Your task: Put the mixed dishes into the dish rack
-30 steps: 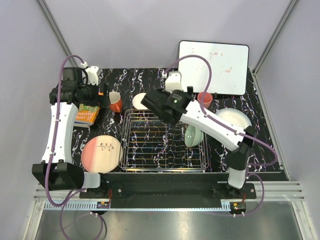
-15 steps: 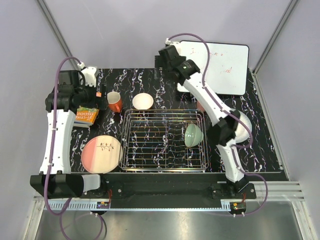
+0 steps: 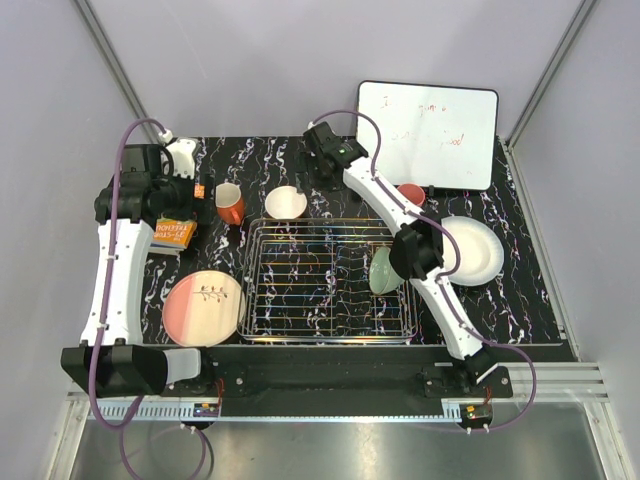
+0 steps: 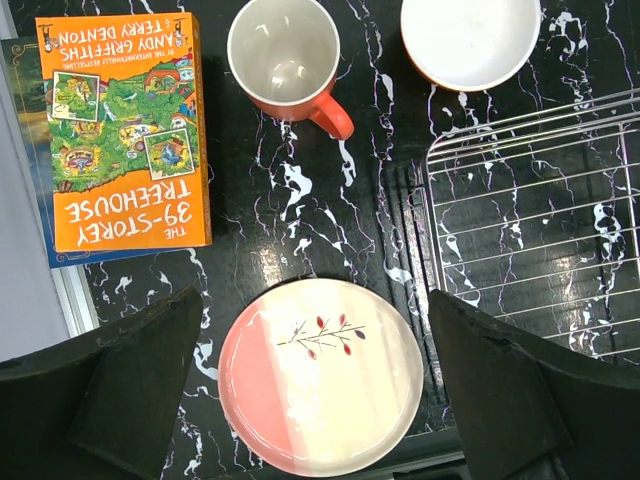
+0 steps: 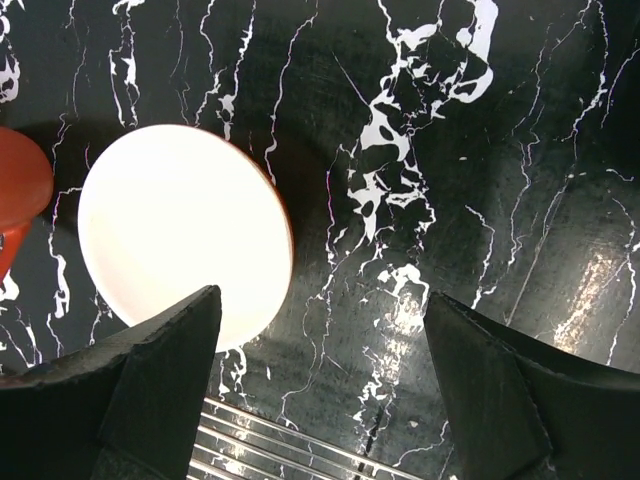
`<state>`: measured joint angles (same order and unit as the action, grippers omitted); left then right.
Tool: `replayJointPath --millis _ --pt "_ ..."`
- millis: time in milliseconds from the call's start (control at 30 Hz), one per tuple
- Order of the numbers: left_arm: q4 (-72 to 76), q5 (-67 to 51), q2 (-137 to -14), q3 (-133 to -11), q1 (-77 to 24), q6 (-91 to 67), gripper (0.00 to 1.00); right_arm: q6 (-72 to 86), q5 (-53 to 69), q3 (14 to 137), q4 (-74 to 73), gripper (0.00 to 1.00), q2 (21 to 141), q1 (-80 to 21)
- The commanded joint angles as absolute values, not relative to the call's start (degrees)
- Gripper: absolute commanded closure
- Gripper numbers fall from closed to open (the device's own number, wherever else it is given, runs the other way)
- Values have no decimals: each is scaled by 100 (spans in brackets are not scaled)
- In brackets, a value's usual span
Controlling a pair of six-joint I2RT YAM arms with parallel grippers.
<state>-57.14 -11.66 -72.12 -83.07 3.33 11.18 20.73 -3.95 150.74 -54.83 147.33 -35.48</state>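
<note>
Look near left first: pink-and-cream plate, flat on the counter, just left of the dish rack. Still waiting to go in.

Find the pale green bowl inside the rack, on its right side, tipped up among the wires. Means one dish loaded, five left out.

See the white plate flat on the counter right of the rack, partly under the right arm.

Go farther back: orange-red mug and orange bowl, near each other but not touching, just past the far rim of the rack. Spot the small orange-red cup by the whiteboard, and the book at far left.

As for the right tool: was high up near the whiteboard a moment ago, now lowered at the far side, just right of the orange bowl. Spread wide, gripping nothing, the bowl's right edge and bare counter between the fingers. Looks set to fetch the orange bowl next.

As for the left tool: hangs up by the mug as before, spread wide, gripping nothing.
</note>
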Motion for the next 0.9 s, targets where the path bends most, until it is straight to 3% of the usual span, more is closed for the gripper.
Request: replayJointPath --millis 0,233,500,767,867 --pt "-5476 -1362 -7330 -8367 325 1169 1 2153 -18 15240 -5309 11 14827 -3472" --pt "-5476 -1424 -7453 -8323 316 1125 1 2478 983 15196 -4931 14 15161 -3410" --pt "-5467 -1371 -7400 -8288 316 1169 1 2628 1020 15082 -4667 18 15433 -3410" --pt "-5353 -2161 -7365 -7928 220 1266 1 2856 984 15038 -4553 33 15556 -3410" --pt "-5300 -2302 -7479 -7788 150 1327 1 2970 1142 15047 -4491 46 15680 -3410"
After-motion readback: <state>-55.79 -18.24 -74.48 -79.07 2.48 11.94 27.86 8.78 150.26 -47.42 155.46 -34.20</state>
